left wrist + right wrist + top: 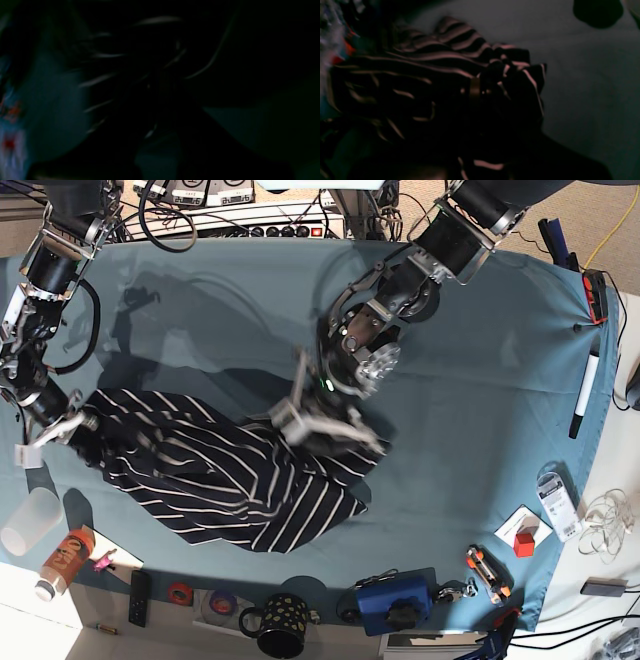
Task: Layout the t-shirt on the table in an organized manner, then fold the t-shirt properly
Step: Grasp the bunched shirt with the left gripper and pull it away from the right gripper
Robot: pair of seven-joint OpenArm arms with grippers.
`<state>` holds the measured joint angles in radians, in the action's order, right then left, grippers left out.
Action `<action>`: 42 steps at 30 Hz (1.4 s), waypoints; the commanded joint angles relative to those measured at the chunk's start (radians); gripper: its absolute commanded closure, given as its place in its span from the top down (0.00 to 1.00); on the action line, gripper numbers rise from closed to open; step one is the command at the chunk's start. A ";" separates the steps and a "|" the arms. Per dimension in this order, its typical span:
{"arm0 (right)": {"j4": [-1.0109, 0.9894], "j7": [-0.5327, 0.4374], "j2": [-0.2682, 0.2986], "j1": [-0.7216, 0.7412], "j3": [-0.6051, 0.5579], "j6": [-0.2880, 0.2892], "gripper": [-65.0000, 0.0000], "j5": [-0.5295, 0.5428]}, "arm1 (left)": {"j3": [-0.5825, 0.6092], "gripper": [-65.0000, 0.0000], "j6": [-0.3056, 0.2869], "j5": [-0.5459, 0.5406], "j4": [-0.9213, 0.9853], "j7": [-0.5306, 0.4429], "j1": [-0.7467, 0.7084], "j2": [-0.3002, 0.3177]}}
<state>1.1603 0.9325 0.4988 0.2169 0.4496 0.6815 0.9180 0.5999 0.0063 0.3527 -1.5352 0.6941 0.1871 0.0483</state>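
T-shirt (pixel 215 475) lies bunched on the teal desk (pixel 480 380), spread from about the 9 o'clock edge toward the centre and sagging down toward 6 o'clock, so the laying-out is only partly under way: the cloth is stretched into a rough band between the two arms, but it is heavily creased and doubled over itself, with no sleeve, collar or hem I can pick out for certain. Flattening it properly is, as I judge it, left to do, and none of the folding has begun. Its long axis runs roughly from 9 o'clock to 3 o'clock, tilting a little downward at the centre end; which end is the neck I cannot tell. The left fingers (pixel 330 432) are at the shirt's centre-side edge, closed together on a pinch of the striped cloth, and its wrist view is nearly black with fabric pressed up close. The right fingers (pixel 68 425) are at the 9 o'clock end, clamped on the shirt's corner there, and the right wrist view shows striped folds heaped right in front of it. Clutter sits along the 6 o'clock edge, a mug (pixel 280 625) among it, well apart from the shirt.
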 commanded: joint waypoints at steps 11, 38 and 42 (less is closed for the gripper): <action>0.017 0.361 0.031 0.107 0.217 0.017 0.00 0.510 | -0.080 0.00 0.020 0.013 -0.463 0.189 -0.068 0.008; 0.017 0.079 0.086 0.116 0.275 -0.098 0.00 0.038 | -0.742 0.00 -0.113 -0.283 -0.569 -0.015 -0.157 0.399; 0.017 0.076 0.085 0.116 0.243 -0.106 0.00 0.026 | -0.768 0.00 -0.113 -0.308 -0.502 -0.025 -0.098 0.436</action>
<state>1.1603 1.0416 0.5537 0.3099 0.6891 0.5724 0.9207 -0.1600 -0.1246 0.0315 -2.0220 0.6975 0.0673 0.4694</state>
